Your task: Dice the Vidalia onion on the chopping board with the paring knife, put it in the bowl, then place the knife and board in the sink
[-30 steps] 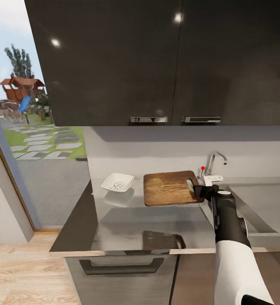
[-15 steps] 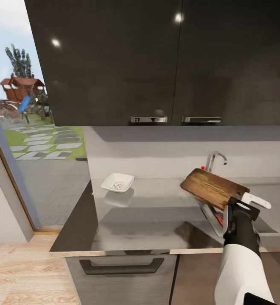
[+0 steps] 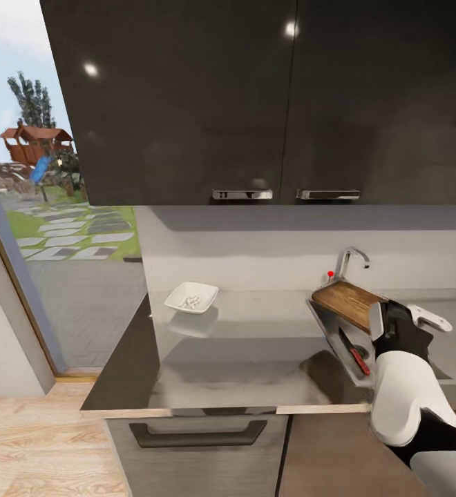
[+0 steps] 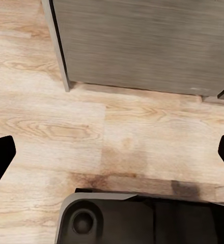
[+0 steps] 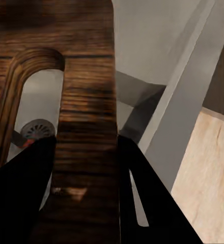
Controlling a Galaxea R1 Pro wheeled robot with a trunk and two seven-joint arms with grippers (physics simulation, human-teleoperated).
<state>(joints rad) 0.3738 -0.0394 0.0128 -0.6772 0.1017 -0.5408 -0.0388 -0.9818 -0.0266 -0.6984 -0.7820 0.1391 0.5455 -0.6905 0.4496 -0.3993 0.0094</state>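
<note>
The dark brown chopping board (image 3: 347, 302) hangs tilted over the left end of the sink (image 3: 329, 330), all of it still above the basin. My right gripper (image 3: 388, 319) is shut on the board's handle end. In the right wrist view the gripper (image 5: 86, 147) pinches the wooden strip beside the slot hole of the chopping board (image 5: 86, 76), with the drain (image 5: 38, 129) visible through the slot. The paring knife (image 3: 356, 352) lies in the basin, red handle toward me. The white bowl (image 3: 191, 297) with white onion dice stands on the countertop (image 3: 255, 345). My left gripper (image 4: 112, 157) is open above the floor.
The chrome tap (image 3: 349, 261) with its red dot stands just behind the board. Dark wall cabinets (image 3: 255, 103) hang above the counter. A window and doorway lie to the left. The left wrist view looks at wooden floor (image 4: 56, 127), a cabinet front (image 4: 142, 46) and the robot's base (image 4: 142, 218).
My right arm swung the chopping board off the countertop to the right, then held it tilted above the sink. The knife in the basin came into sight. The bowl has not moved.
</note>
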